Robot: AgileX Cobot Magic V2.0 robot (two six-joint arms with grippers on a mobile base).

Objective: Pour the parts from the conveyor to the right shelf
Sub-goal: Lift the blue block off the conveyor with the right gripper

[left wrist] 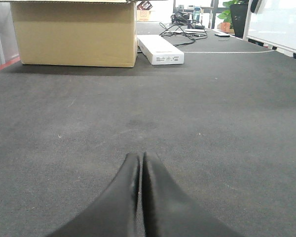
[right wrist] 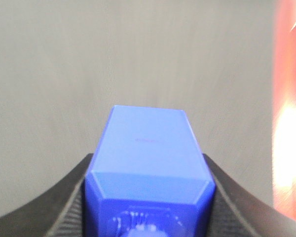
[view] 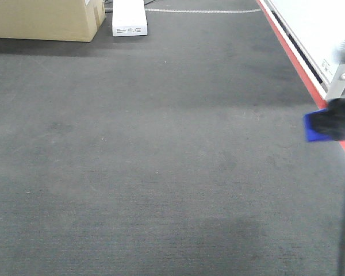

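Observation:
My right gripper is at the right edge of the front view, blurred, shut on a blue plastic bin. In the right wrist view the blue bin fills the gap between the black fingers of the gripper. Small pale parts show blurred inside it at the bottom edge. My left gripper is shut and empty, low over the grey carpet. The conveyor and the shelf are out of view.
A cardboard box and a long white box stand at the far left on the carpet; both also show in the left wrist view. A red floor stripe and a white wall run along the right. Cables lie far back.

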